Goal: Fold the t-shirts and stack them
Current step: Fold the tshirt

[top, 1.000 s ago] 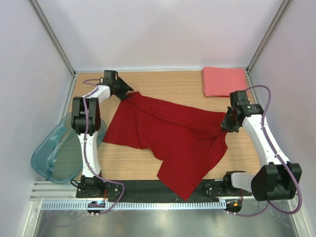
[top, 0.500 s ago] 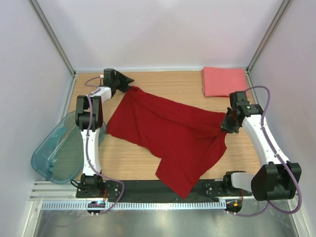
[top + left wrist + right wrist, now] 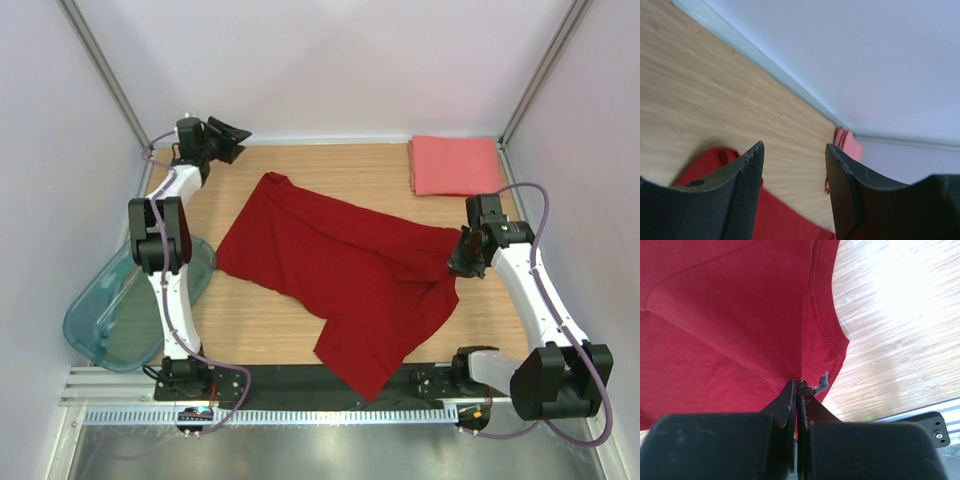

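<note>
— Looking for the dark red shirt (image 3: pixel 340 270) first: where?
— Lies spread open across the middle of the counter (image 3: pixel 330 165), mostly flat, creased toward its right side, with one corner reaching over the black strip (image 3: pixel 280 380) at the near edge, between the two arm bases.
— And the right fingers (image 3: pixel 458 262)?
— Pressed fully together on that shirt's right edge. Seen from the right wrist, clamp a bit of the stitched hem just beside a small white tag (image 3: pixel 822 382), with the cloth gathered to a point at the tips.
— Lifted or lying there?
— Cannot tell from above.
— And the left fingers (image 3: pixel 238 134)?
— Spread wide, gripping nothing. Hang at the far left corner of the counter, close to the back wall, apart from the shirt's nearest corner. Seen from the left wrist, frame bare wood between the two black tips, with red cloth below and a bit of pink farther off.
— And the pink shirt (image 3: pixel 455 165)?
— Folded into a neat rectangle in the far right corner, against the back wall, well apart from the red shirt and from both sets of fingers.
— Anything else around?
— See-through teal bin (image 3: pixel 105 315) at the left edge of the counter, partly hidden behind the left arm.
</note>
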Available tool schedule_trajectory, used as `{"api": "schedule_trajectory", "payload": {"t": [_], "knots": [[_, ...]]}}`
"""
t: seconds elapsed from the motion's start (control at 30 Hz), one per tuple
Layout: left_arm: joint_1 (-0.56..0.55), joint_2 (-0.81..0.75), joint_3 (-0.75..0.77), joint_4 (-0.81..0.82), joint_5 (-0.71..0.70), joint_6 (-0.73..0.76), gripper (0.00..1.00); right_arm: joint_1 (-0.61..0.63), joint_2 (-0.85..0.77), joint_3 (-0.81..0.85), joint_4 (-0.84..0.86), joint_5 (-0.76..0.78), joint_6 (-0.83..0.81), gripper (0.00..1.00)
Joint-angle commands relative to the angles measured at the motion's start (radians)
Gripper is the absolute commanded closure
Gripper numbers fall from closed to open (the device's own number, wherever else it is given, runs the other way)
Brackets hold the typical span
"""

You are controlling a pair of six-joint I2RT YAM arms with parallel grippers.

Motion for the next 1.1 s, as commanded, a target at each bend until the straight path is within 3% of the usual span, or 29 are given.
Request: {"api": "schedule_trajectory", "payload": {"t": [0.0, 0.13, 0.37, 0.53, 1.07], "knots": [[-0.056, -0.16, -0.086, -0.209, 0.054, 0.232, 0.46, -0.002, -0.032, -0.023, 0.018, 0.005, 0.009, 0.99], [-0.081, -0.207, -0.146, -0.367, 0.026, 0.364, 0.55, -0.002, -0.039, -0.029, 0.035, -0.011, 0.017, 0.99], [-0.11, -0.188, -0.146, -0.512, -0.107, 0.418, 0.69, -0.003, -0.039, -0.014, 0.038, -0.003, 0.014, 0.99], [-0.116, -0.155, -0.114, -0.564, -0.201, 0.423, 0.67, -0.003, -0.054, -0.017, 0.027, 0.003, 0.014, 0.99], [-0.133, -0.014, 0.013, -0.556, -0.142, 0.337, 0.62, -0.002, -0.048, -0.026, 0.035, 0.008, 0.024, 0.99]]}}
